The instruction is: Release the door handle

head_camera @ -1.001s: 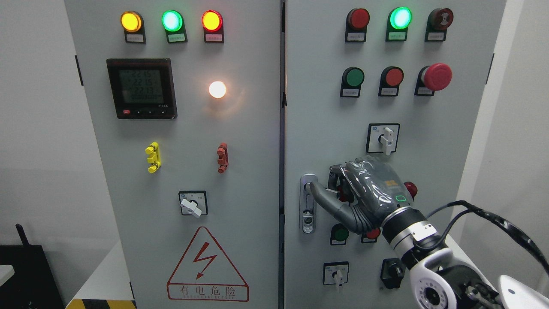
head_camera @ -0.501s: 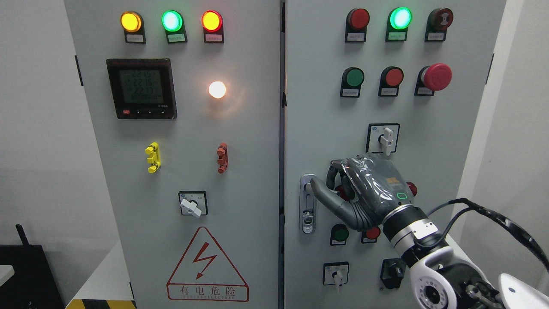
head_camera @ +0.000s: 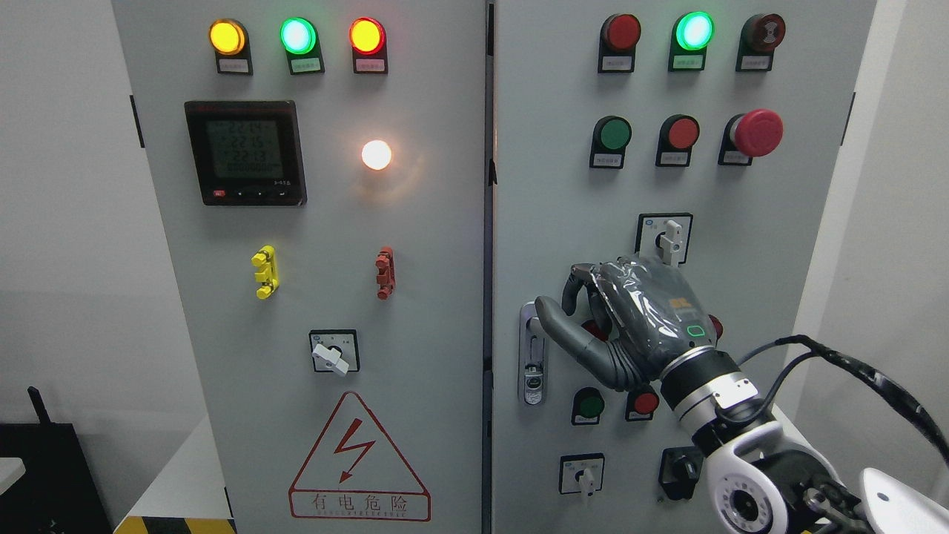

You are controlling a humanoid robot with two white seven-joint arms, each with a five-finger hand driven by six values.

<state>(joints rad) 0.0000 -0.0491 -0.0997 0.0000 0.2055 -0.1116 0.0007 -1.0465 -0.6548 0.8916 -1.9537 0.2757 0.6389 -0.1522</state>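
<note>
The silver door handle (head_camera: 532,363) is a narrow upright plate with a keyhole near its bottom, on the left edge of the right cabinet door (head_camera: 563,185). My right hand (head_camera: 563,305), grey and wrapped in clear film, hovers just to the right of the handle's top. Its thumb (head_camera: 552,315) stretches left and overlaps the plate's upper end. The other fingers (head_camera: 580,283) are loosely bent above it and hold nothing. The handle's lower part is fully visible and free. My left arm is out of sight.
Around the hand are a white rotary switch (head_camera: 670,236), a green button (head_camera: 590,405), a red button (head_camera: 643,403) and a black knob (head_camera: 678,472). A red mushroom stop button (head_camera: 756,133) juts out higher up. The left door (head_camera: 334,222) carries a meter, lamps and a warning triangle.
My right hand has risen and drawn slightly back from the handle; the thumb has slid from the handle's upper middle up to its top end. The doors look unmoved.
</note>
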